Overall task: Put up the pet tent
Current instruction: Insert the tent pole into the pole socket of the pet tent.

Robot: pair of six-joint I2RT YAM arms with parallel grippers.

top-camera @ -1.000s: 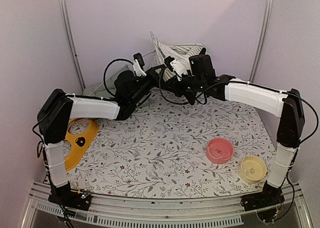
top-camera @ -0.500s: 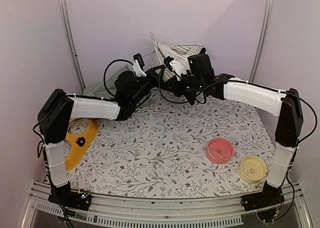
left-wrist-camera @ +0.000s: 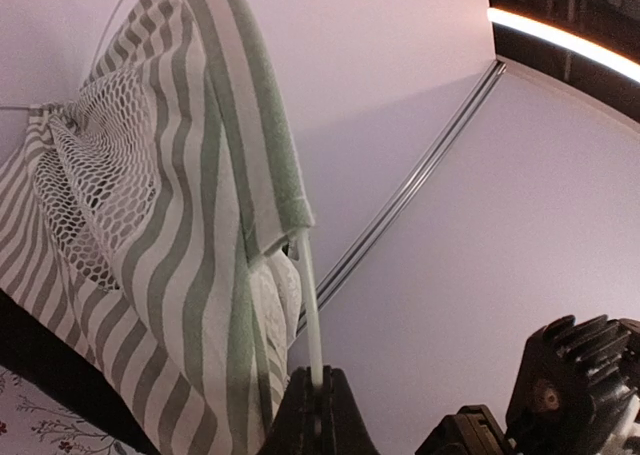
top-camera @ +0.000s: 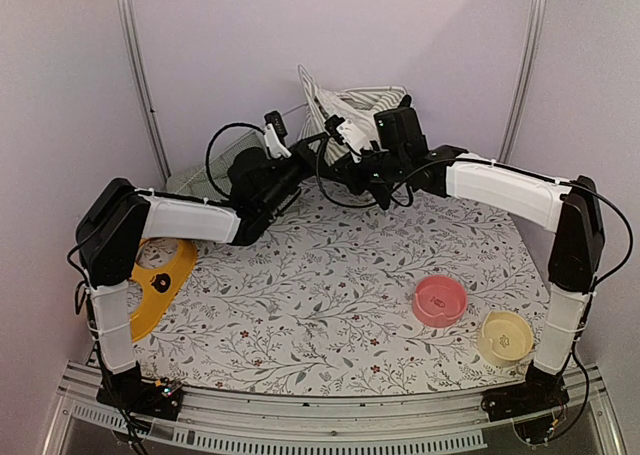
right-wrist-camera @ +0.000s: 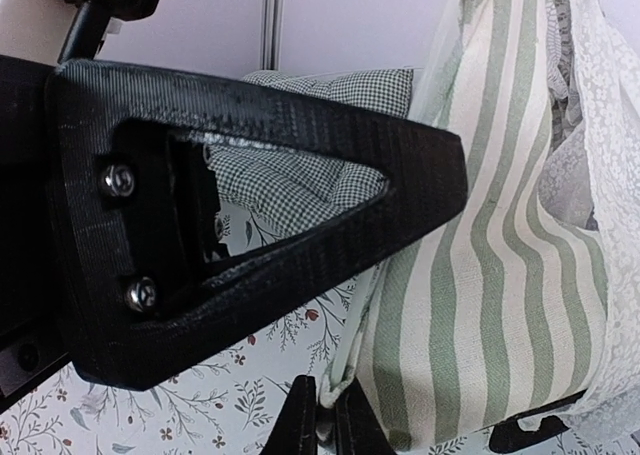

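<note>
My left claw is clenched tight on a thin white pole. The pole rises straight up from between its tips into the green hem of the pet tent. In that wrist view the tent hangs above and to the left of the claw, its striped fabric folded around a white mesh panel.

From overhead, the tent is bunched at the far end of the surface, just past both claws. My right claw is close beside my left one. Its tips are almost together, pinching the tent's lower edge as far as I can see, and striped cloth climbs up and to the right of it.

Beyond that claw, past the black body of my left one, a green checked cushion lies on the surface. Well back from both claws, toward my right base, a pink bowl and a pale yellow bowl sit just beside each other. A flat yellow piece lies under my left arm.
</note>
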